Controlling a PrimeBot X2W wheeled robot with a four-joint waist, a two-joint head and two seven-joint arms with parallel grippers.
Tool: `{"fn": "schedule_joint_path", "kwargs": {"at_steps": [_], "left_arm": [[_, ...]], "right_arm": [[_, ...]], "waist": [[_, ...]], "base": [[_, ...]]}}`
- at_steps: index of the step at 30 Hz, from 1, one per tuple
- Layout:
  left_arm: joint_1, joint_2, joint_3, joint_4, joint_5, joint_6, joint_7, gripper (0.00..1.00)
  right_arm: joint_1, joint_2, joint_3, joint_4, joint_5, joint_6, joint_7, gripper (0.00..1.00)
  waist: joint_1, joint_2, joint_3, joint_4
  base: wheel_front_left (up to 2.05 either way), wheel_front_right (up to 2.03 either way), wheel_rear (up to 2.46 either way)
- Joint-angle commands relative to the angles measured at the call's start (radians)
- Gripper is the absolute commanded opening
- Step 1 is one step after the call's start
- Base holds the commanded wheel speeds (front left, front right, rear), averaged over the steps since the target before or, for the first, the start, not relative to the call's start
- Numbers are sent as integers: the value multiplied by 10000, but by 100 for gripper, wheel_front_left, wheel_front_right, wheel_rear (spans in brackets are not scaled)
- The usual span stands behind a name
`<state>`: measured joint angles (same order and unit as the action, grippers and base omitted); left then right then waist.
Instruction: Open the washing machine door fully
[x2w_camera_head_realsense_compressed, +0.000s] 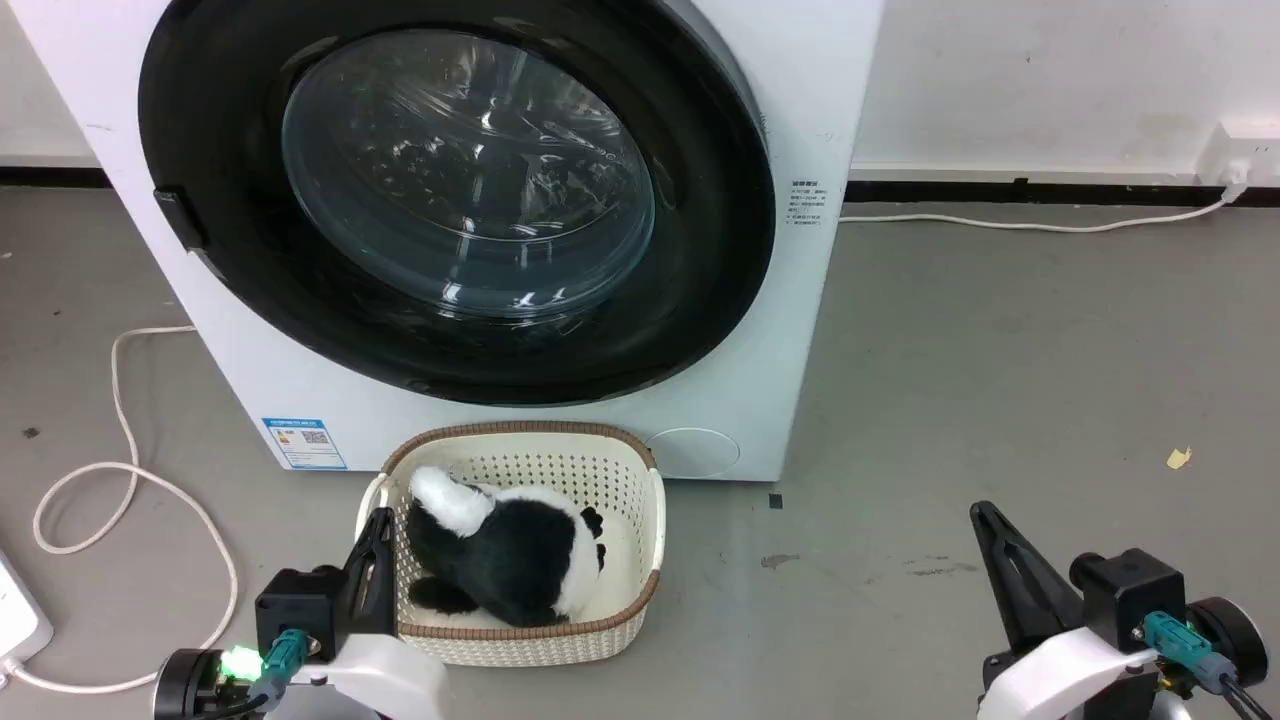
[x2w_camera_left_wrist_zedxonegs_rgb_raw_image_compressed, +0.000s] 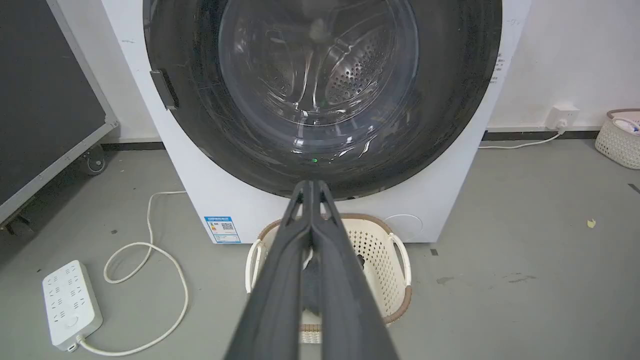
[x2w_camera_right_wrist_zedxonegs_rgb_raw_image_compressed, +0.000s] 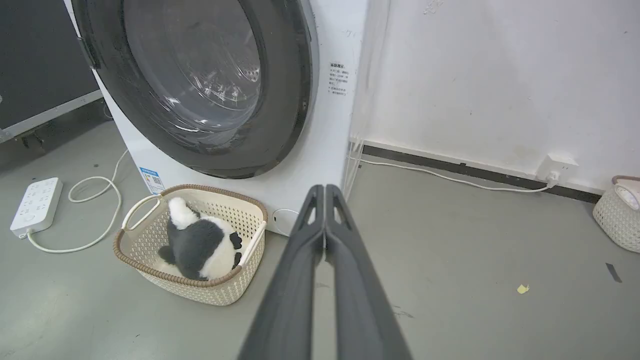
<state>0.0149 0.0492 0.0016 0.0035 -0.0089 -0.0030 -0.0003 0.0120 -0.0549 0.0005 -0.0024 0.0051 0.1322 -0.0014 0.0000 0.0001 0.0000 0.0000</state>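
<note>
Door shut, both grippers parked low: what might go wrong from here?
1. The handle on the door is small and set against a glossy rim; the left gripper, now shut, may slip off it.
2. The basket stands right before the washing machine; a reaching arm or the base might knock it.
3. The cable and power strip lie on the floor to the left; a wheel might catch them.
</note>
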Motion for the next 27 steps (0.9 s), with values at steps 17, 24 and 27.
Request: {"fn": "schedule_joint_path", "kwargs": {"at_steps": [17, 24, 27], "left_arm": [[-149, 10, -16, -35, 89, 30, 3, 0], [-149, 10, -16, -35, 89, 30, 3, 0], [-149, 10, -16, -35, 89, 30, 3, 0]], "right_arm": [[-120, 47, -5, 24, -51, -15, 14, 0], [-120, 47, -5, 24, -51, -15, 14, 0], [-120, 47, -5, 24, -51, -15, 14, 0]], "waist": [[0, -1, 0, 0], [0, -1, 0, 0], [0, -1, 0, 0]], "base": [[0, 0, 0], [0, 0, 0], [0, 0, 0]]}}
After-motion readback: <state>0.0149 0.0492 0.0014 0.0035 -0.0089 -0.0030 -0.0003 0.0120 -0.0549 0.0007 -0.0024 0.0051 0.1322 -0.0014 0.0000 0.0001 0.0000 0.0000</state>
